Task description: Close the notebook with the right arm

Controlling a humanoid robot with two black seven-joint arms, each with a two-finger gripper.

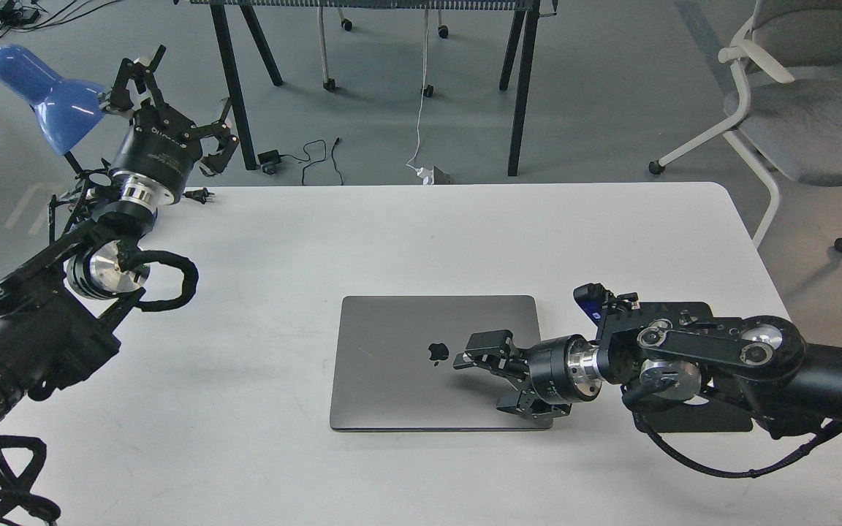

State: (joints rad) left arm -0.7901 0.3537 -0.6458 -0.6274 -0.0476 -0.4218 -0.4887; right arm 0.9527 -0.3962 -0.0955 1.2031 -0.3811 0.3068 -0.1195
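Notebook (399,358) lies flat on white table (260,453), lid down, logo up; closing looks done. I judge it rigid, thin metal, smooth and slippery, fairly heavy; lid best pressed flat near free edge, never pinched. My right gripper (490,369) hovers over lid's right half, fingers spread, holding nothing. Left gripper (172,109) raised beside blue lamp (48,91), fingers splayed, empty.

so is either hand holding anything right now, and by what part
Nothing is held. The right hand is open over the closed notebook lid, gripping no part of it. The left hand is open in the air.
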